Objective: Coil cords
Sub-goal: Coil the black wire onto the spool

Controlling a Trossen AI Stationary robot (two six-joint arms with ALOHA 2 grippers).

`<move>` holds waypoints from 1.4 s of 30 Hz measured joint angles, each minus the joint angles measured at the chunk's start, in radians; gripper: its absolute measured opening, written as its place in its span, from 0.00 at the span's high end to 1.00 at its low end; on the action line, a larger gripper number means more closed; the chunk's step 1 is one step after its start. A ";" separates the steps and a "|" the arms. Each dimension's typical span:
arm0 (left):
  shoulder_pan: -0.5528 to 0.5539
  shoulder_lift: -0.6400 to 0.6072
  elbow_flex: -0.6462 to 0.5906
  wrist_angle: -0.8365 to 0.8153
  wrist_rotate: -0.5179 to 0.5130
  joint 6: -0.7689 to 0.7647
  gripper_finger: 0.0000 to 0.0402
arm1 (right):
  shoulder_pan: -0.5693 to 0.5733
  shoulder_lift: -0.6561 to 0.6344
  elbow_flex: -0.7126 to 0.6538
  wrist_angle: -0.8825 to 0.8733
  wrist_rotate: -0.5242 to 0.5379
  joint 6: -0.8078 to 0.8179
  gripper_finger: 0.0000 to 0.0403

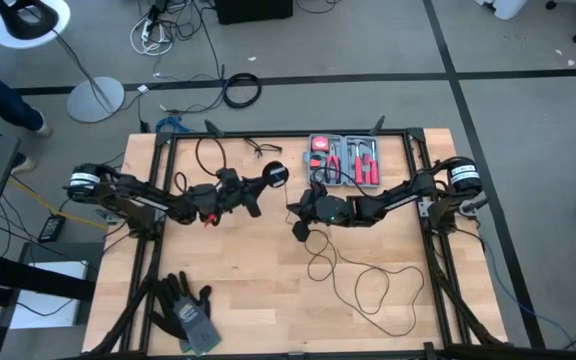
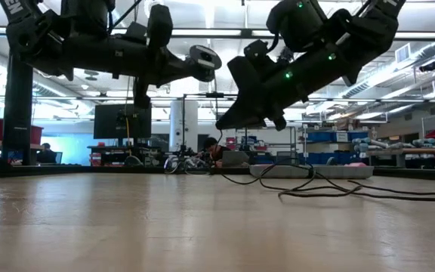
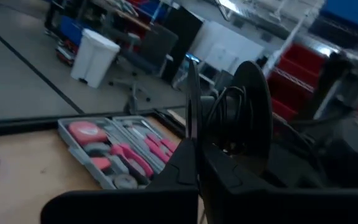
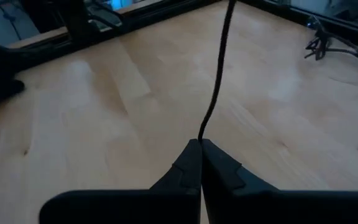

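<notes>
My L gripper (image 1: pixel 268 178) is clamped on the puck (image 1: pixel 277 174), R gripper (image 1: pixel 299 229) pinches the cable (image 1: pixel 368 290) mid-air w/ slack looped on table (image 1: pixel 248 300): light, limp, slippery, so grip near ends.

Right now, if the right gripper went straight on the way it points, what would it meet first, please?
Probably the bare wooden table: the right gripper, fingers shut on the thin cord, tilts down toward open wood. Depth is unclear, but nothing else shows ahead.
</notes>
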 joint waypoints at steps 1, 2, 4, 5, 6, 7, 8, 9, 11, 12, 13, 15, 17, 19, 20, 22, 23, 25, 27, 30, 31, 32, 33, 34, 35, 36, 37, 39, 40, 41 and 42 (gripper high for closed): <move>0.003 0.000 0.003 -0.001 -0.013 0.010 0.99 | 0.000 0.000 0.000 0.002 -0.016 0.000 1.00; 0.006 0.001 0.009 -0.009 -0.024 0.026 0.99 | 0.000 0.000 0.002 0.003 -0.034 0.000 1.00; 0.009 0.012 0.026 -0.035 -0.058 0.054 0.99 | 0.000 0.000 0.019 -0.014 -0.071 -0.001 1.00; 0.010 0.022 0.037 -0.053 -0.075 0.068 0.99 | 0.000 0.000 0.029 -0.023 -0.095 -0.009 1.00; 0.010 0.035 0.051 -0.078 -0.087 0.085 0.99 | 0.000 0.000 0.039 -0.030 -0.119 -0.024 1.00; 0.010 0.051 0.067 -0.111 -0.089 0.094 0.99 | 0.001 0.000 0.050 -0.042 -0.145 -0.042 1.00; 0.010 0.067 0.084 -0.151 -0.089 0.107 0.99 | 0.002 0.000 0.064 -0.051 -0.174 -0.059 1.00; 0.010 0.084 0.102 -0.201 -0.090 0.110 0.99 | 0.004 0.000 0.078 -0.056 -0.201 -0.074 1.00; 0.009 0.117 0.142 -0.296 -0.089 0.113 1.00 | 0.005 0.000 0.112 -0.082 -0.240 -0.092 1.00; 0.008 0.135 0.159 -0.332 -0.087 0.112 1.00 | 0.006 0.000 0.127 -0.113 -0.253 -0.098 1.00; 0.007 0.150 0.175 -0.362 -0.081 0.114 1.00 | 0.005 0.000 0.140 -0.147 -0.260 -0.108 1.00; 0.007 0.177 0.203 -0.410 -0.050 0.122 1.00 | 0.005 0.000 0.156 -0.192 -0.283 -0.137 1.00; 0.007 0.194 0.222 -0.460 -0.013 0.136 1.00 | 0.003 0.000 0.167 -0.194 -0.313 -0.163 1.00; 0.007 0.200 0.229 -0.484 0.023 0.138 1.00 | -0.001 -0.003 0.168 -0.205 -0.345 -0.181 1.00; 0.007 0.200 0.229 -0.495 0.044 0.139 1.00 | -0.002 -0.003 0.168 -0.214 -0.363 -0.186 1.00; 0.007 0.200 0.229 -0.512 0.098 0.155 1.00 | -0.007 -0.012 0.168 -0.258 -0.389 -0.201 1.00; 0.007 0.200 0.229 -0.524 0.129 0.168 1.00 | -0.007 -0.014 0.168 -0.282 -0.389 -0.206 1.00; 0.007 0.200 0.229 -0.555 0.194 0.183 1.00 | -0.007 -0.028 0.167 -0.345 -0.389 -0.217 1.00; 0.007 0.200 0.229 -0.603 0.235 0.187 1.00 | -0.007 -0.051 0.166 -0.382 -0.378 -0.233 1.00; 0.007 0.200 0.228 -0.682 0.250 0.187 1.00 | -0.007 -0.096 0.166 -0.432 -0.355 -0.257 1.00; 0.007 0.200 0.228 -0.691 0.259 0.187 1.00 | -0.007 -0.109 0.166 -0.447 -0.348 -0.265 1.00; 0.007 0.200 0.228 -0.694 0.272 0.187 1.00 | -0.007 -0.120 0.166 -0.450 -0.345 -0.273 1.00; 0.007 0.200 0.228 -0.695 0.290 0.187 1.00 | -0.007 -0.132 0.166 -0.452 -0.343 -0.280 1.00; 0.007 0.200 0.228 -0.695 0.307 0.187 1.00 | -0.008 -0.144 0.166 -0.458 -0.334 -0.285 1.00; 0.007 0.200 0.228 -0.691 0.327 0.188 1.00 | -0.009 -0.150 0.166 -0.456 -0.326 -0.291 1.00; 0.007 0.200 0.228 -0.688 0.340 0.188 1.00 | -0.010 -0.153 0.166 -0.457 -0.323 -0.296 1.00; 0.007 0.199 0.228 -0.684 0.357 0.189 1.00 | -0.012 -0.155 0.166 -0.461 -0.319 -0.297 1.00; 0.007 0.199 0.228 -0.679 0.389 0.189 1.00 | -0.014 -0.155 0.166 -0.467 -0.319 -0.294 1.00; 0.007 0.199 0.228 -0.676 0.401 0.188 1.00 | -0.014 -0.152 0.166 -0.468 -0.319 -0.291 1.00; 0.007 0.199 0.228 -0.671 0.421 0.188 1.00 | -0.014 -0.151 0.166 -0.473 -0.319 -0.291 1.00; 0.008 0.199 0.228 -0.663 0.438 0.187 1.00 | -0.014 -0.150 0.166 -0.480 -0.324 -0.290 1.00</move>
